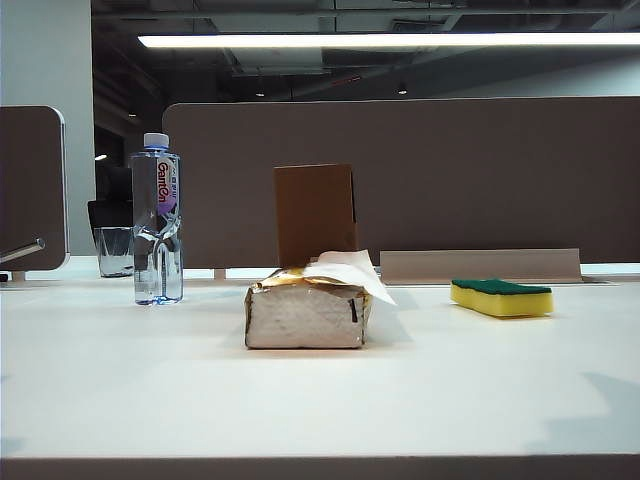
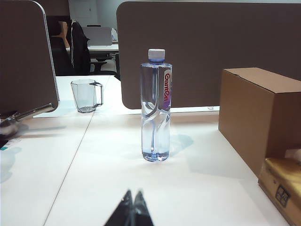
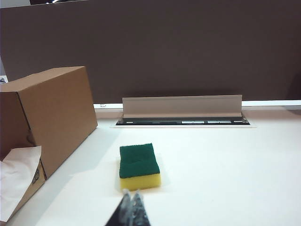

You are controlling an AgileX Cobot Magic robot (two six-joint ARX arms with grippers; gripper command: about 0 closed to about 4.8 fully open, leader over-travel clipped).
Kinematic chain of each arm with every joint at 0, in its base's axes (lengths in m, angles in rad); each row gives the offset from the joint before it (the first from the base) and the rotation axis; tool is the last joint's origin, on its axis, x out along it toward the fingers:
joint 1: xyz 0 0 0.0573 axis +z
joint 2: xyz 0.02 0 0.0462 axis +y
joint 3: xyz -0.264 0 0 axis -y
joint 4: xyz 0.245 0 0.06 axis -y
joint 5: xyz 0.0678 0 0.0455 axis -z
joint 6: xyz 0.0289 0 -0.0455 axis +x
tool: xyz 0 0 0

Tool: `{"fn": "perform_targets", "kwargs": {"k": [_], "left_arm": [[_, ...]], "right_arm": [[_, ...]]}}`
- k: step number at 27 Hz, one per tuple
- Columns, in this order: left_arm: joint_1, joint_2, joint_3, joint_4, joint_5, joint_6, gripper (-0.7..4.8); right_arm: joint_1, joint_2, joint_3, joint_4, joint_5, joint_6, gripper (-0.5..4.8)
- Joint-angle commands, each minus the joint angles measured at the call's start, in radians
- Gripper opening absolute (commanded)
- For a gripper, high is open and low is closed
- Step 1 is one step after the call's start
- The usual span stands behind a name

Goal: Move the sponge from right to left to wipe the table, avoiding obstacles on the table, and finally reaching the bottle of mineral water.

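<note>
The yellow sponge (image 1: 501, 297) with its green top lies flat on the right of the white table (image 1: 320, 400). In the right wrist view the sponge (image 3: 139, 166) sits just beyond my right gripper (image 3: 132, 193), which is shut and empty, short of touching it. The tissue pack (image 1: 308, 311) stands mid-table with the upright brown box (image 1: 315, 213) behind it. The water bottle (image 1: 157, 219) stands at the left. My left gripper (image 2: 132, 192) is shut and empty, well short of the bottle (image 2: 156, 106). Neither arm shows in the exterior view.
A clear glass cup (image 1: 115, 250) stands behind the bottle at the far left. Dark partition panels (image 1: 400, 170) line the back of the table. A grey cable flap (image 3: 182, 106) stands open behind the sponge. The box (image 3: 51, 113) and tissue (image 3: 16, 181) flank the sponge's side.
</note>
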Motion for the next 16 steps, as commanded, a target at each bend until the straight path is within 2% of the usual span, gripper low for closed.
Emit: {"fn": "perform_targets", "kwargs": {"k": [1, 3, 16], "left_arm": [[0.000, 0.001, 0.005, 0.013, 0.003, -0.002, -0.03], [0.000, 0.001, 0.005, 0.013, 0.003, -0.002, -0.03], [0.000, 0.001, 0.005, 0.025, 0.003, -0.002, -0.03]], "right_arm": [[0.001, -0.001, -0.003, 0.021, 0.076, -0.002, -0.05], [0.000, -0.001, -0.003, 0.015, 0.156, -0.001, -0.05], [0.000, -0.001, -0.003, 0.011, 0.154, 0.000, -0.05]]}}
